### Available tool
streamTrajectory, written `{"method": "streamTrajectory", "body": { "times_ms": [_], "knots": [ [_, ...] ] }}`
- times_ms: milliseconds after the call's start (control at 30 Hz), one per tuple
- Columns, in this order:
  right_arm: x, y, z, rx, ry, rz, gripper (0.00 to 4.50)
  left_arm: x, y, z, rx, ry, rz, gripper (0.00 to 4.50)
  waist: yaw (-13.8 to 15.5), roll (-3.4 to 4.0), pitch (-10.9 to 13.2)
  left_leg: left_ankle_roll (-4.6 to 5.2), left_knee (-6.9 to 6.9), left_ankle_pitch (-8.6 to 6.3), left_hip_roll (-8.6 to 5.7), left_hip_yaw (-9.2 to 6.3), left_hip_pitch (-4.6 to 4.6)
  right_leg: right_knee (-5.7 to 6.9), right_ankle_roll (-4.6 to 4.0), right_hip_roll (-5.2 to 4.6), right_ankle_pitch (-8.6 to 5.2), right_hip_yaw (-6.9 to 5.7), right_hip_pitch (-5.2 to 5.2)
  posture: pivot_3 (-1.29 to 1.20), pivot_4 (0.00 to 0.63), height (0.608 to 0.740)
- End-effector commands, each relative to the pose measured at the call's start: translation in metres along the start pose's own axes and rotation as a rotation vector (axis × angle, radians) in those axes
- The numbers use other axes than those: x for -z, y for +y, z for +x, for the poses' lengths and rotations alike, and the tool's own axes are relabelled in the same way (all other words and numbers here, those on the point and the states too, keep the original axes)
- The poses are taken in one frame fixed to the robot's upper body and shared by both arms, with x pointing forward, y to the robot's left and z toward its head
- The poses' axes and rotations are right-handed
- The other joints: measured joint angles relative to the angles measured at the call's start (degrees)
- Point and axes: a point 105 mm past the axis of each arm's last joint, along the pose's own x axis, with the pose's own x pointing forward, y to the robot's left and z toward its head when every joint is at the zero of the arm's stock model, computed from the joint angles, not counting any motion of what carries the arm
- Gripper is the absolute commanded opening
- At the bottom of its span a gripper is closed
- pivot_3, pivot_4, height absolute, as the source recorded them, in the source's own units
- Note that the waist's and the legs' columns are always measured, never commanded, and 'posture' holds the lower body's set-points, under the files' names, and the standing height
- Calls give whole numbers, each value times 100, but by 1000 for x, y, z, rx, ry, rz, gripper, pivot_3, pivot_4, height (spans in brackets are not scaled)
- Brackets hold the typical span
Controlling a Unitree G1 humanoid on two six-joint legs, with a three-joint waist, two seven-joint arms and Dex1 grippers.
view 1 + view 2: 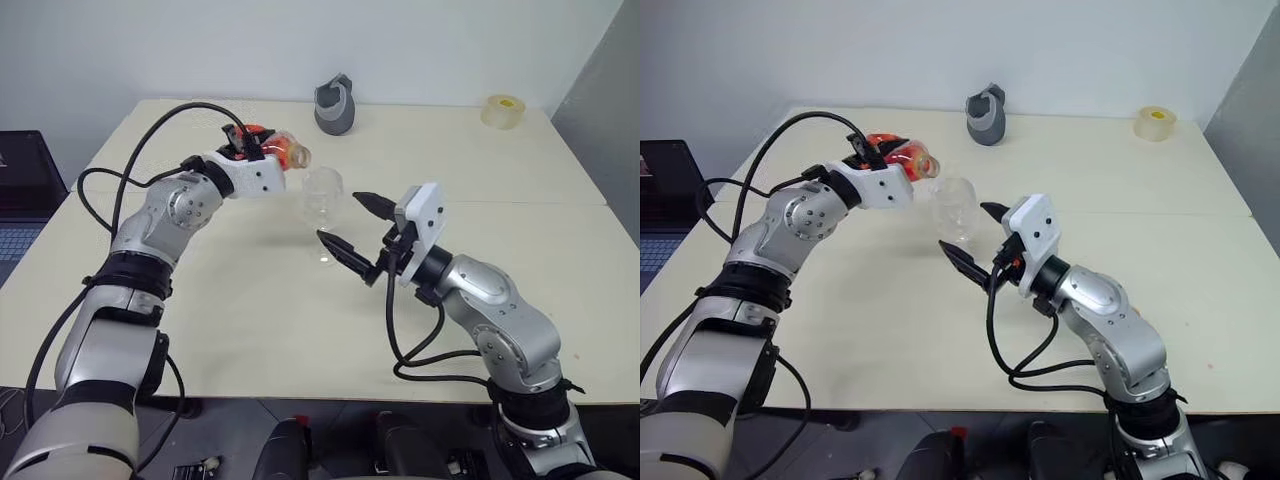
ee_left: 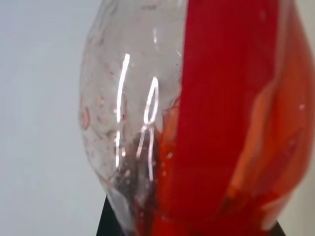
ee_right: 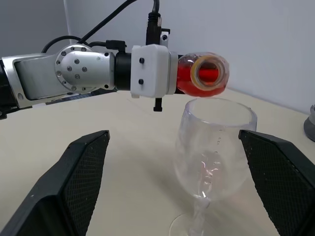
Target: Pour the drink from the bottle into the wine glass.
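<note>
my left gripper (image 1: 262, 143) is clamped on the bottle (image 3: 203, 73), tipped sideways just above the wine glass (image 3: 214, 150) rim. my right gripper (image 1: 355, 228) is spread wide either side of the glass, not touching it.

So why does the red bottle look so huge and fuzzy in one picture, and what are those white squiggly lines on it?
In the left wrist view the bottle sits right against the camera, too close to be sharp, so its edges go soft. The white squiggles are lights reflecting off the clear plastic. In the right wrist view the same bottle is farther away and crisp above the wine glass.
</note>
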Motion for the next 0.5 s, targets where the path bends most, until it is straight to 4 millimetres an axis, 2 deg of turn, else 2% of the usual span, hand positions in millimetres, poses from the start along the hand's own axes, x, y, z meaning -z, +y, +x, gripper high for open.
{"method": "streamTrajectory", "body": {
  "times_ms": [33,500],
  "knots": [
    [-12,1,2,10,-43,-29,4500,-6,31,2,-85,-37,97,770,0,0,0,0,0,0,0,-1,0,0,0,0,0,0,0,0,150,740],
    [-10,0,4,23,-32,-35,4500,-6,41,3,-124,-43,222,770,-3,0,0,0,0,0,1,1,0,1,0,0,0,-1,-1,0,150,740]
  ]
}}
